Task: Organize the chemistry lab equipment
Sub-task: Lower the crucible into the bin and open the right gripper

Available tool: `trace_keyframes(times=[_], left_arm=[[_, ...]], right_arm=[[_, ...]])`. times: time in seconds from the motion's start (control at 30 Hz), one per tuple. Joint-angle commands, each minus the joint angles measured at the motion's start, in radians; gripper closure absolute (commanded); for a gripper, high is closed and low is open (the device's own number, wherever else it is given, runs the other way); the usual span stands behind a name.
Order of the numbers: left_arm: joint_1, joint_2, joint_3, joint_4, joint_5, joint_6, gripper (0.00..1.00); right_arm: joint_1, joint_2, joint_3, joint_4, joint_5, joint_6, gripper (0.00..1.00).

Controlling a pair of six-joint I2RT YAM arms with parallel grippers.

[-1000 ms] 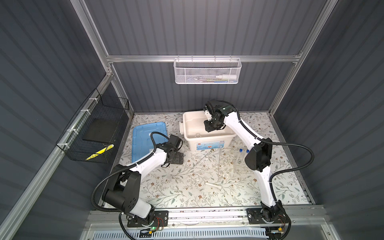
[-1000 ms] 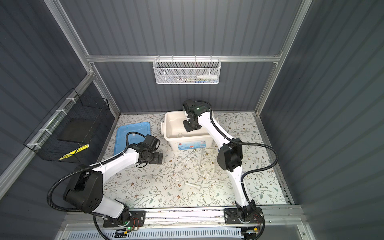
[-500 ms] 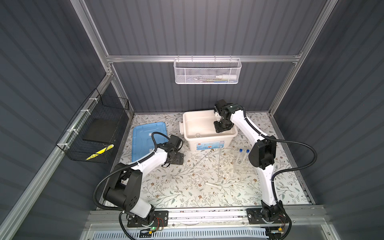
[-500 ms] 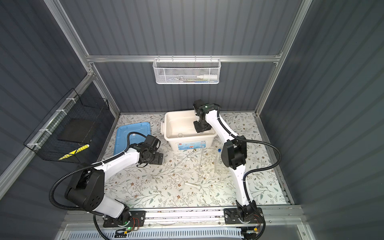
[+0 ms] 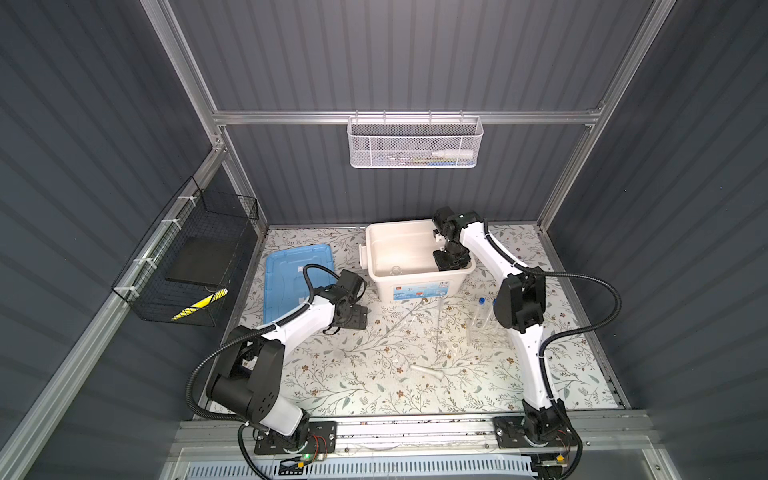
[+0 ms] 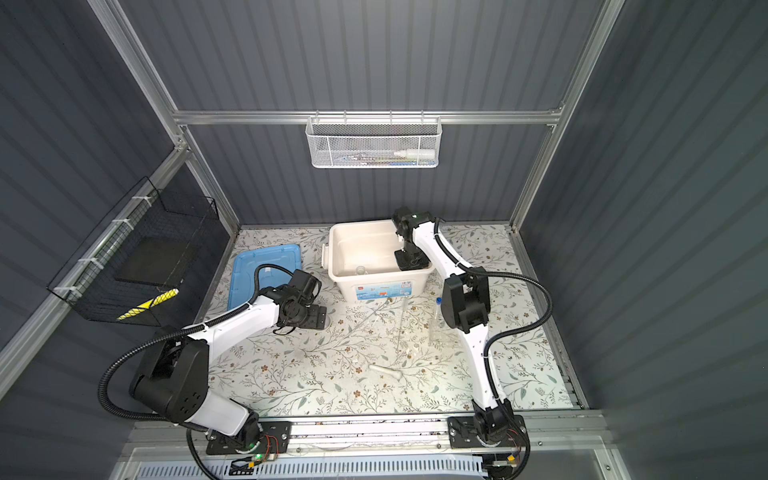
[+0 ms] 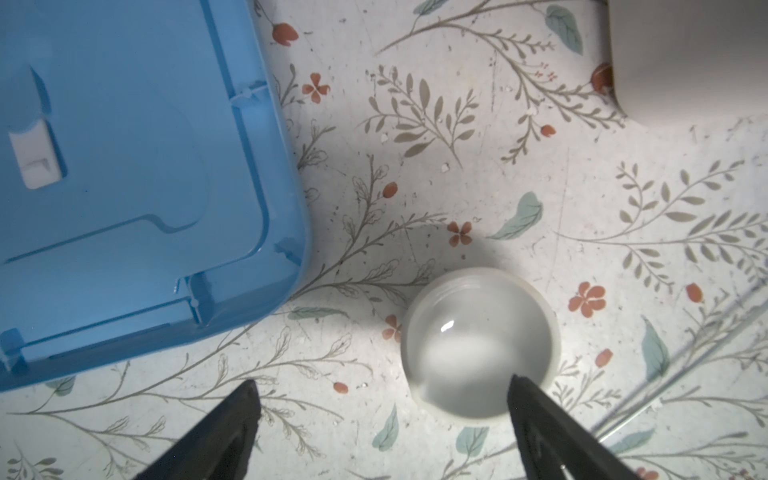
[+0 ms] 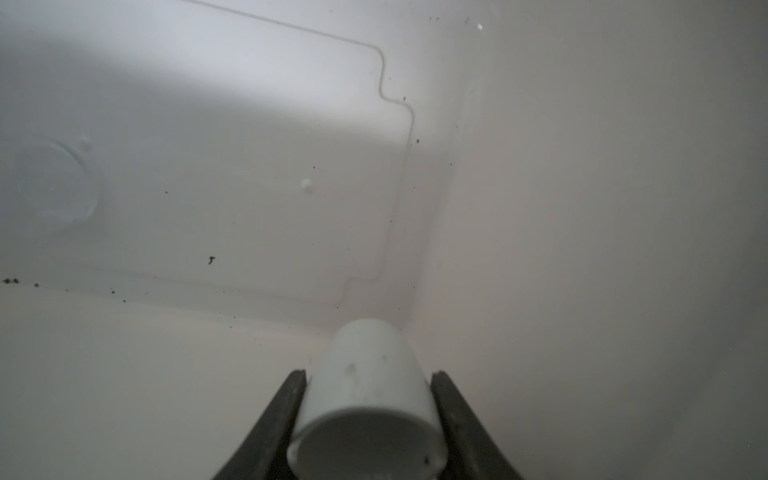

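Since the right gripper [image 8: 369,376] pinches a small white deep-sided bowl [image 8: 365,407] by its walls, low in a corner of the big white plastic tub [image 8: 582,208], it should sink until the base sits flat. Its jaws should then part slowly, so the bowl does not tip toward the small clear beaker [image 8: 54,187] farther along the tub floor. The left gripper [image 7: 382,384] hangs with jaws spread wide, one fingertip over the rim of a second small white bowl [image 7: 478,345] on the floral-print mat [image 7: 457,145], near the flat blue plastic lid [image 7: 124,166]. It wants centring before closing. Dark ribbed walls enclose the booth.
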State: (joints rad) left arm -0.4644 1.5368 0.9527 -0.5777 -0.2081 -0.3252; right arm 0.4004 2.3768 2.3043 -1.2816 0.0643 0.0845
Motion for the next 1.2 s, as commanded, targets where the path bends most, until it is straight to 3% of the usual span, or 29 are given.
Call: trace_keyframes(times=[0.0, 0.63, 1.0, 1.17], left_arm=[[0.006, 0.006, 0.014, 0.002, 0.012, 0.005, 0.05], [0.006, 0.034, 0.059, 0.016, 0.033, -0.016, 0.06], [0.005, 0.072, 0.073, 0.002, 0.078, -0.002, 0.13], [0.004, 0.083, 0.072, 0.005, 0.096, 0.001, 0.23]], right_arm=[[-0.009, 0.033, 0.043, -0.056, 0.016, -0.026, 0.59], [-0.009, 0.050, -0.038, -0.027, -0.011, -0.015, 0.53], [-0.009, 0.032, -0.051, -0.009, -0.033, -0.009, 0.43], [-0.009, -0.003, -0.071, 0.014, -0.043, -0.002, 0.41]])
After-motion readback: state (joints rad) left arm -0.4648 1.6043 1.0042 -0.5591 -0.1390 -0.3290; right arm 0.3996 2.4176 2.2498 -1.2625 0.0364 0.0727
